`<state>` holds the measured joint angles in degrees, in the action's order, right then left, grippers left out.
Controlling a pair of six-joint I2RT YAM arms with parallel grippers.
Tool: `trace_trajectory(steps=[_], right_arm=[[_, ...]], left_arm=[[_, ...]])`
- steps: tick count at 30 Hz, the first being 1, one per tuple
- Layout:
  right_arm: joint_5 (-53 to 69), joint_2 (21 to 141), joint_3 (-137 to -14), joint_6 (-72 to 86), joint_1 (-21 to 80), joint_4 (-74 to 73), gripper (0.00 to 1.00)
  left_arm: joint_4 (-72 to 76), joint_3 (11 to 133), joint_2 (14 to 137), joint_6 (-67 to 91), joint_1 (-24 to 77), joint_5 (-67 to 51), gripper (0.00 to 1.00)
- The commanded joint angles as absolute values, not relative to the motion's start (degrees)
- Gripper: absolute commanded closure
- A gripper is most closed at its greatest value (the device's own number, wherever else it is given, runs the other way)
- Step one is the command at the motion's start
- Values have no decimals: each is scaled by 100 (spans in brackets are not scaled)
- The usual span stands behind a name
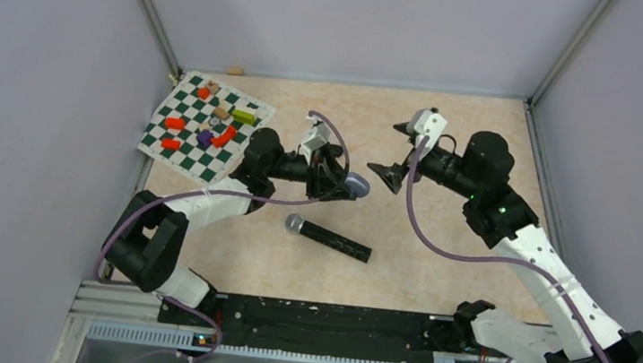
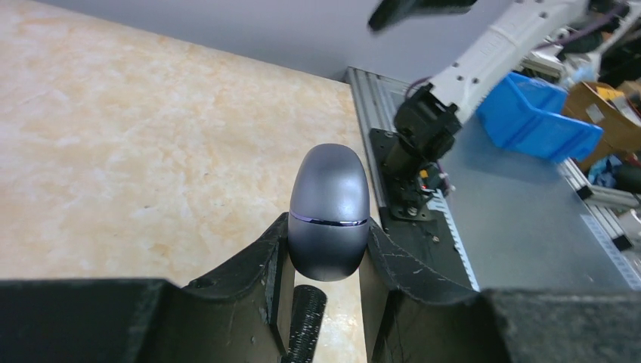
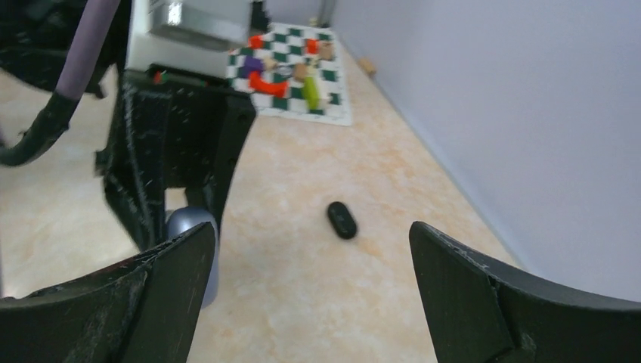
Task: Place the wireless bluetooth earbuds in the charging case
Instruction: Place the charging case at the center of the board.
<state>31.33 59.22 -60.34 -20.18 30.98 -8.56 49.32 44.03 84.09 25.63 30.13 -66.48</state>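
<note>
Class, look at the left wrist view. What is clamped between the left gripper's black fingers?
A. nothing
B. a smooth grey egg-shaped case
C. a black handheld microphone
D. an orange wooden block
B: the smooth grey egg-shaped case sits pinched in the left gripper with its lid closed, while the black handheld microphone lies apart from it on the beige table.

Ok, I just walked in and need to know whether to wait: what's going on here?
The left hand is shut on a grey egg-shaped case with its lid closed. The right hand hangs wide open facing it, holding nothing. A small black oval thing, perhaps an earbud, lies on the table beyond. A microphone and a checkered mat of blocks lie untouched.
</note>
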Motion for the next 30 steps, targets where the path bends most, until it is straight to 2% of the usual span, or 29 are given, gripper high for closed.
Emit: trace_trajectory(steps=[1, 5, 8, 12, 26, 30], right_arm=[[1344, 5620, -5785, -1514, 2770, 417, 1], [307, 5504, -5643, -1349, 2547, 837, 1], [-163, 5481, -5577, -1307, 2400, 992, 1], [-19, 5460, -5522, -1247, 2208, 1026, 1], [110, 5590, -5504, -1165, 1721, 1028, 1], [170, 5591, -5500, -1143, 1679, 1028, 1]], left_arm=[[3364, 4980, 8686, 1834, 3023, -5673, 98], [2818, 5328, 9061, 1853, 3055, -5057, 98], [1863, 5842, 9500, 1879, 3070, -4251, 98], [681, 6790, 10130, 1732, 3050, -3672, 96], [-836, 9984, 12544, 3345, 3061, -2247, 95], [-1222, 10444, 12960, 3446, 3149, -1756, 95]])
